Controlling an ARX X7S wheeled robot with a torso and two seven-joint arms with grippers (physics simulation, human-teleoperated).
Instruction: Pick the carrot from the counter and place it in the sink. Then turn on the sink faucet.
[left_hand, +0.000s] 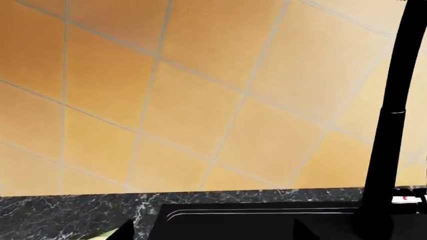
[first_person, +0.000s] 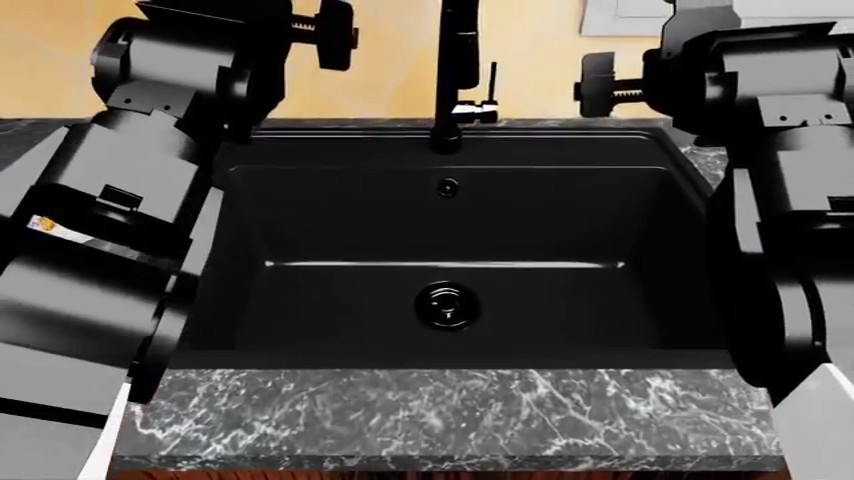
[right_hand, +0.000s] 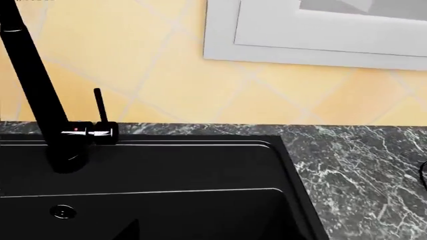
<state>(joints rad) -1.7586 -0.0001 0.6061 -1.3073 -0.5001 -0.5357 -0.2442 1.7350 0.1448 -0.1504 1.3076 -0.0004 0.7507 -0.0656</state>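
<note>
The carrot shows in no view. The sink (first_person: 334, 300) is a deep black basin with a round drain (first_person: 446, 305) and a small overflow hole (first_person: 447, 186), and nothing lies in it. The sink faucet (first_person: 458, 70) stands behind it, its side lever (first_person: 491, 85) upright. The faucet also shows in the left wrist view (left_hand: 387, 150) and the right wrist view (right_hand: 33, 85). My left gripper (left_hand: 217, 235) is open and empty, held over the sink's back left corner. My right gripper (right_hand: 213, 232) is open and empty over the sink's back right.
The dark marble counter (first_person: 454, 410) rings the sink. A pale green vegetable's tip (left_hand: 110, 234) lies on the counter left of the sink. The yellow tiled wall (left_hand: 200, 100) and a white window frame (right_hand: 313, 35) stand behind. My arms (first_person: 147, 150) flank the basin.
</note>
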